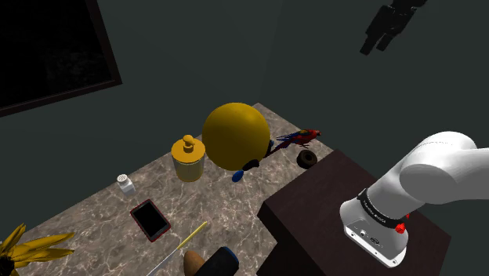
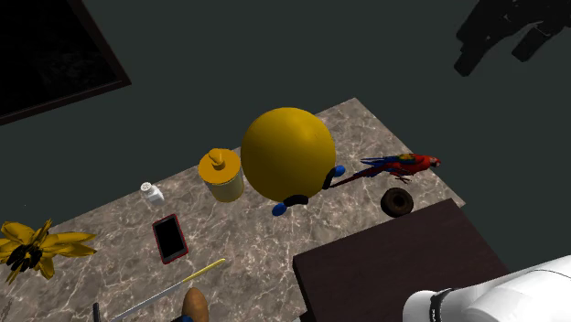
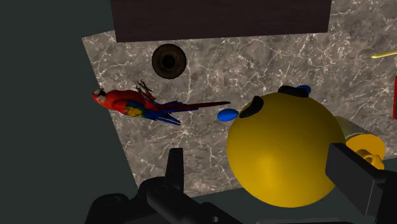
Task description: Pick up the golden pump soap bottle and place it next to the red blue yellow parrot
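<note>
The golden pump soap bottle stands upright on the marble counter, just beside a large yellow round figure. In the wrist view the bottle peeks out from behind that figure. The red, blue and yellow parrot lies on the counter on the figure's other side, near the counter's far corner. My black gripper hangs high above the counter, open, with nothing between its fingers.
A dark ring lies between the parrot and the dark stand. A red phone, a small white shaker, a thin yellow stick and a yellow flower-like thing sit on the counter's near part.
</note>
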Available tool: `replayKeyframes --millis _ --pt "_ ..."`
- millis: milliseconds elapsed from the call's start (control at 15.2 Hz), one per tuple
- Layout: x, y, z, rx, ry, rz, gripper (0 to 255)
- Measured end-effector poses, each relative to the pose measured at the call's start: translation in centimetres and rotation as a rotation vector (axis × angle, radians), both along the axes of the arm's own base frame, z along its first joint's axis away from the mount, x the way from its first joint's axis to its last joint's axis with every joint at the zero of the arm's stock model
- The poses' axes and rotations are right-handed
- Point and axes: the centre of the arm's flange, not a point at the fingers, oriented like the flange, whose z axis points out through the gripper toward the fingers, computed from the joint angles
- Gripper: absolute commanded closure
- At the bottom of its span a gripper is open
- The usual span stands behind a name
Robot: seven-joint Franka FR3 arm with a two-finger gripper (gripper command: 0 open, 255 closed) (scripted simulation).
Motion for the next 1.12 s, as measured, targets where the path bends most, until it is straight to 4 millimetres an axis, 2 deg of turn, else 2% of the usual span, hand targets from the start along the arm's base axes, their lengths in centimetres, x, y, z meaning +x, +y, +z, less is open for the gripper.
replayKeyframes --millis 198,660,1122 --pt "0.6 1.1 -1.0 0.0 -0.001 -0.001 0" --pt "4.2 6.9 -6.2 0.0 -0.006 -0.005 0" --pt "8.4 13.0 -12.2 0.0 -0.013 -0.01 0"
